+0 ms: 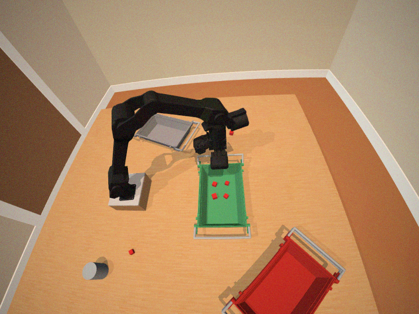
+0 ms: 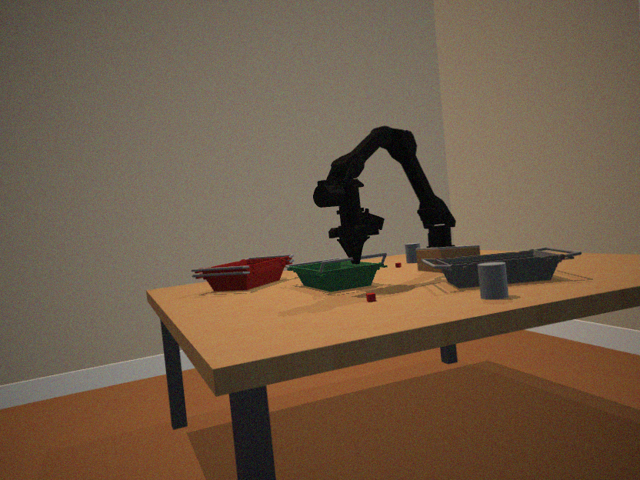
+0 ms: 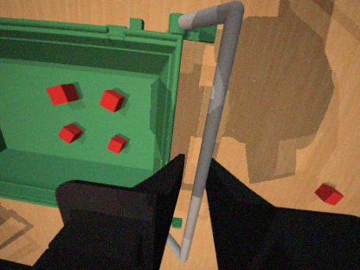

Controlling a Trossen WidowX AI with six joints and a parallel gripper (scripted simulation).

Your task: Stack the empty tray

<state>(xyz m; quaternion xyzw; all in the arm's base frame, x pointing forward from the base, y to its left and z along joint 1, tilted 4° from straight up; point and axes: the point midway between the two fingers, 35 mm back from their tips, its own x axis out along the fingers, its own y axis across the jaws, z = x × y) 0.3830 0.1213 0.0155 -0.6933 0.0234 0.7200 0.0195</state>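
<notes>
The green tray [image 1: 223, 213] [image 2: 335, 280] [image 3: 26, 108] stands on the table with several small red blocks [image 1: 214, 184] [image 3: 62, 93] inside. One wire bar [image 1: 236, 155] [image 2: 374, 255] [image 3: 220, 82] is tilted upward at the end by the gripper. The other bar [image 1: 221, 237] lies out over the opposite end. My gripper [image 1: 219, 166] [image 2: 355, 261] [image 3: 195, 161] points down at the raised bar, its fingers slightly apart, one on each side of it, with a gap showing. In the top view the fingertips are hidden. An empty grey tray [image 1: 165, 131] [image 2: 535, 267] and an empty red tray [image 1: 280, 284] [image 2: 255, 275] stand apart.
Loose red blocks lie beyond the gripper end [image 1: 231, 132] [image 3: 329, 194] and near a grey cylinder [image 1: 95, 270] [image 2: 493, 281]. A second cylinder [image 2: 411, 253] shows in the exterior view. The arm's base block [image 1: 138, 189] [image 2: 448, 258] stands to the green tray's left in the top view.
</notes>
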